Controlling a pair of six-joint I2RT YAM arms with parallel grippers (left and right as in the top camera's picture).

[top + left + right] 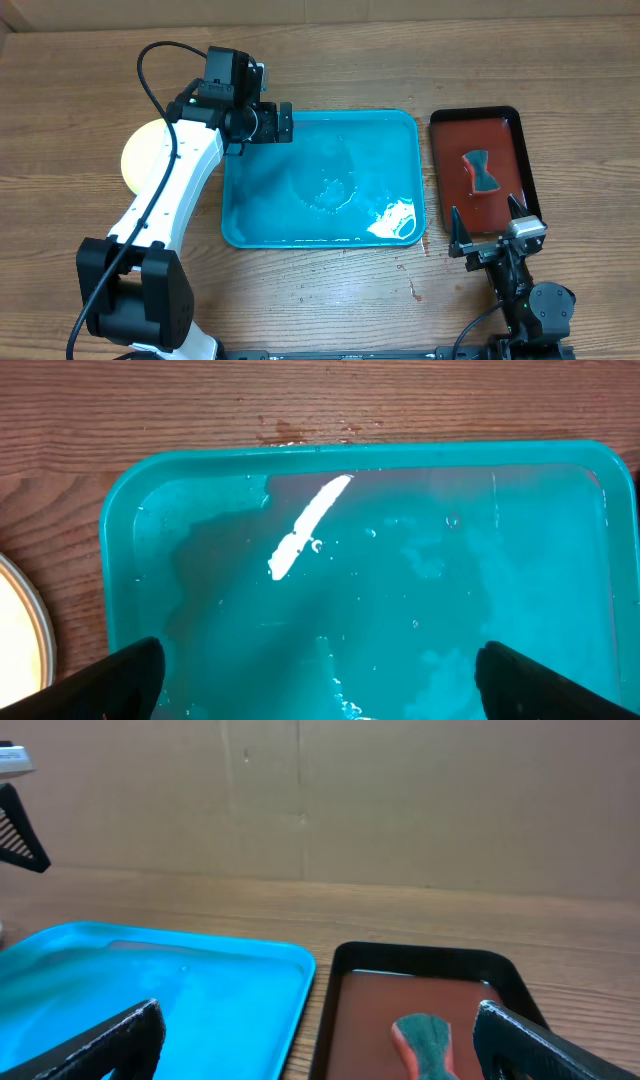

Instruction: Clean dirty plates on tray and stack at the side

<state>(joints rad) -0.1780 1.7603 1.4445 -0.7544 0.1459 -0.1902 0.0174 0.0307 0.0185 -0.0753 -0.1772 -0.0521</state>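
Observation:
The teal tray (380,150) lies mid-table, wet, with no plates on it; it also shows in the left wrist view (120,560) and the right wrist view (200,990). A pale yellow plate (143,152) lies on the table left of the tray, partly hidden under my left arm; its edge shows in the left wrist view (18,645). I cannot tell whether other plates lie under it. My left gripper (272,123) (320,685) is open and empty over the tray's far left part. My right gripper (485,214) (325,1045) is open and empty at the near end of the dark red tray.
A narrow dark red, black-rimmed tray (448,185) (370,1010) lies right of the teal tray and holds a red and green sponge (482,170) (425,1038). Red drips (412,290) mark the table in front of the teal tray. A cardboard wall stands behind the table.

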